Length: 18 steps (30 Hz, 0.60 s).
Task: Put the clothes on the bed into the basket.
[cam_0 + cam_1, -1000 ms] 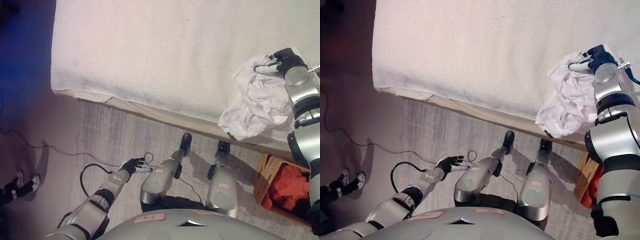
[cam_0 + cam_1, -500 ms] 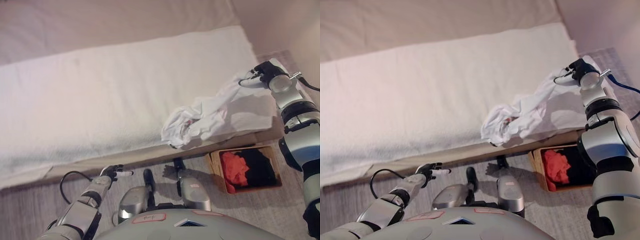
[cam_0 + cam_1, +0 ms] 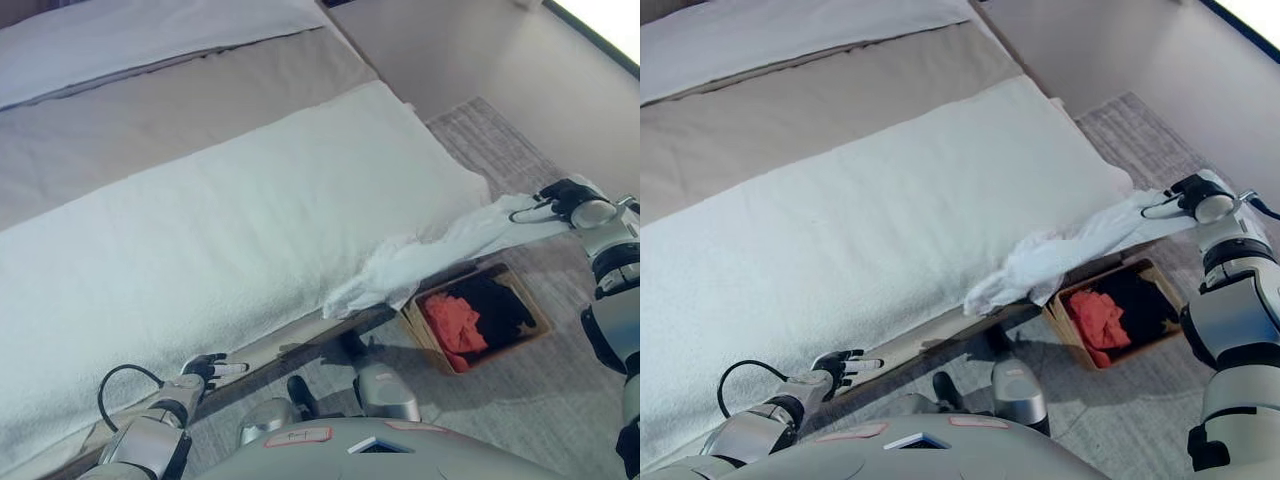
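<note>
Right hand (image 3: pixel 563 199), fingers curled on the white garment (image 3: pixel 432 258), has dragged it rightward off the bed (image 3: pixel 200 240), stretched above the basket (image 3: pixel 530 318), nearly ready to drop.

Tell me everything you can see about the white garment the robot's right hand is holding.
The white garment is soft, crumpled cloth, stretched into a long band. Its far end is gripped by the right hand, out past the bed's corner; its bunched lower end rests on the white bed cover and droops over the bed's edge. Its middle hangs above the wicker basket, which holds red and black clothes.
</note>
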### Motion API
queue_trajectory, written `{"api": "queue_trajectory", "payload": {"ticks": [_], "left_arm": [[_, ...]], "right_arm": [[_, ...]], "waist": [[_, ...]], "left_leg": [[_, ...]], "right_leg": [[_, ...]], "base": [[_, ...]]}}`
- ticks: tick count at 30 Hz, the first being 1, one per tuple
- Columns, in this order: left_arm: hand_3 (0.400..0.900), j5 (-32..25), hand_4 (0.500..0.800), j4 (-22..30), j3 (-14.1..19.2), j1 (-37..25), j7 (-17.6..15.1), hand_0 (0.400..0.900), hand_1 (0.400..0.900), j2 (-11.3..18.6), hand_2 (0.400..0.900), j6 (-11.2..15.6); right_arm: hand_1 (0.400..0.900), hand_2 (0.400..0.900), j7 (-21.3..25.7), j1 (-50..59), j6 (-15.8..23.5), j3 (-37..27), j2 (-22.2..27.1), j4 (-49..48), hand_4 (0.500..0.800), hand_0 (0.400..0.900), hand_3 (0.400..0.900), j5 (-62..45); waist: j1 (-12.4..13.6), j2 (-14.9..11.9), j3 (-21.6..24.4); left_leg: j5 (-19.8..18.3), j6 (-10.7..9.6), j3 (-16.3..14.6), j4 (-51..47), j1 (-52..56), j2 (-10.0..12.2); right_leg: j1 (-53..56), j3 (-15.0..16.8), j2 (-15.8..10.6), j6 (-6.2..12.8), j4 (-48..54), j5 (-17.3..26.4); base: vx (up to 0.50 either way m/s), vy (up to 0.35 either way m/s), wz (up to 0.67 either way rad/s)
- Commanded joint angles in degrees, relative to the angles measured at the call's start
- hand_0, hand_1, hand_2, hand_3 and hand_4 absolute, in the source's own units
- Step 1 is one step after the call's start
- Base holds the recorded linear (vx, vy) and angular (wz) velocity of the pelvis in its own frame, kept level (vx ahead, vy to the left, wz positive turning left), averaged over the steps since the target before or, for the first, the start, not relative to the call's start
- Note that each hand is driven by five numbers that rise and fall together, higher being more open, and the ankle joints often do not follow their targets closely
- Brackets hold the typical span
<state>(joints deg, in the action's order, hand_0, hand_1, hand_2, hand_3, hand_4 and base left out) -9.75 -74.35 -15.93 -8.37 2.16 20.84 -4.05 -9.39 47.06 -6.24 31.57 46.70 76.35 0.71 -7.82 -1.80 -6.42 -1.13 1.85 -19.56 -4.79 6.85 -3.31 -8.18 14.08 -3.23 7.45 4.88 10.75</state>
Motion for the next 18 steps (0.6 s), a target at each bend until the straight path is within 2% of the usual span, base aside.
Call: {"api": "queue_trajectory", "payload": {"ticks": [1,8,17,18], "left_arm": [[0.9,2.0,0.8,-2.5,0.6,0.5,-0.2,0.9,0.9,5.7,0.9,0.5],[0.9,2.3,0.8,-2.4,1.1,0.7,0.2,0.9,0.9,6.8,0.9,0.2],[0.9,2.8,0.8,-2.3,1.0,0.6,0.3,0.9,0.9,6.3,0.9,0.0],[0.9,2.8,0.8,-2.3,0.9,0.6,0.3,0.9,0.9,6.3,0.9,0.0]], "right_arm": [[0.4,0.4,1.8,3.8,0.7,0.7,8.6,4.8,0.5,0.4,0.4,1.4],[0.4,0.4,1.2,2.3,0.2,-1.3,12.9,5.4,0.5,0.4,0.4,1.7],[0.4,0.4,0.7,-2.2,-0.3,-4.1,13.6,5.0,0.5,0.4,0.4,1.4],[0.449,0.449,0.7,-2.2,-0.3,-4.2,13.6,5.0,0.529,0.449,0.449,1.4]], "waist": [[0.3,0.8,3.1],[-0.1,2.2,3.0],[-0.2,4.1,2.8],[-0.2,4.1,2.8]], "left_leg": [[-8.9,0.6,2.9,5.6,-1.1,0.4],[-8.5,0.3,3.0,5.1,-1.1,0.2],[-8.2,-0.2,3.9,5.0,-1.4,0.1],[-8.2,-0.2,3.9,5.0,-1.4,0.1]], "right_leg": [[-1.9,0.0,-0.7,4.52,-4.1,-1.0],[-1.9,-0.5,-1.0,4.63,-3.3,-0.4],[-1.6,-1.6,-1.7,4.22,-2.7,-0.7],[-1.6,-1.6,-1.7,4.22,-2.7,-0.7]], "base": [[0.0,-0.001,-0.06],[0.0,0.0,0.0],[0.02,-0.015,0.06],[0.02,-0.017,0.1]]}}
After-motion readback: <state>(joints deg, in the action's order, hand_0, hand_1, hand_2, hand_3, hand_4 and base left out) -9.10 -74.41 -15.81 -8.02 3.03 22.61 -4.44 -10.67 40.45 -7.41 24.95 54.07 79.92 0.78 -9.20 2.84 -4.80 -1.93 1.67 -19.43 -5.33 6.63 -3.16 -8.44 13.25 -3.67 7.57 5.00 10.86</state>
